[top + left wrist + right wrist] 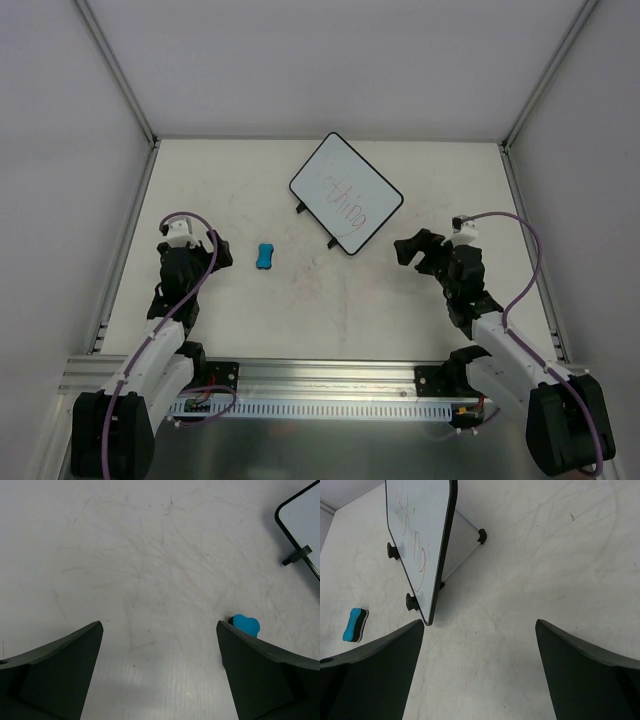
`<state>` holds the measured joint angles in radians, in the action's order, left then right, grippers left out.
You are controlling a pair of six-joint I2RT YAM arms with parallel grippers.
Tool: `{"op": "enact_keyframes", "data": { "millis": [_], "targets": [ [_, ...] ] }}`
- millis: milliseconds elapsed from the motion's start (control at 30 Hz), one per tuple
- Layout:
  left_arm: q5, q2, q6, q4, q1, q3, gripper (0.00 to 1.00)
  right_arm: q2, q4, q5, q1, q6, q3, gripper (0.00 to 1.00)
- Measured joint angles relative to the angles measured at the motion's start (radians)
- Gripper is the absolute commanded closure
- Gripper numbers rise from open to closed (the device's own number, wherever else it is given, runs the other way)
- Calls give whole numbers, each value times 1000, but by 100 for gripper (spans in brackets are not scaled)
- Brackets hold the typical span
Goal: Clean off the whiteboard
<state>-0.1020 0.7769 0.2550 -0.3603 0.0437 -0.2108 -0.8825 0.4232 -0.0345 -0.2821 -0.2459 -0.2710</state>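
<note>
Red writing marked the whiteboard [346, 194]; left gripper [160, 625] and right gripper [480, 622] gaped empty, so fetching the eraser [265, 256] to its left seemed next.

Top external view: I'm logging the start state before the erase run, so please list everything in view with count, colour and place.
whiteboard: one, white with a black rim and red handwriting, far centre of the table, propped on its stand
eraser: one, blue, on the table to the left of the whiteboard and nearer, apart from it
table: one, off-white, scuffed
rail: one, silver, along the near edge
left gripper: one, black, open, beside the eraser
right gripper: one, black, open, facing the whiteboard
</note>
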Motion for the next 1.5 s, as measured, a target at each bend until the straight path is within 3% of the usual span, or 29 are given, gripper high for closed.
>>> {"op": "enact_keyframes", "data": {
  "millis": [467, 800, 1233, 1500],
  "targets": [
    [126, 3, 3, 1, 0, -29, 1, 50, 68, -44, 0, 15, 24, 1],
    [17, -63, 100, 7, 0, -20, 1, -126, 234, -208, 93, -42, 24, 1],
    [13, -66, 102, 7, 0, -10, 1, -397, 522, -278, 96, -134, -10, 1],
    [14, -62, 101, 7, 0, -5, 1, -512, 610, -329, 97, -167, -122, 1]
  ]
}}
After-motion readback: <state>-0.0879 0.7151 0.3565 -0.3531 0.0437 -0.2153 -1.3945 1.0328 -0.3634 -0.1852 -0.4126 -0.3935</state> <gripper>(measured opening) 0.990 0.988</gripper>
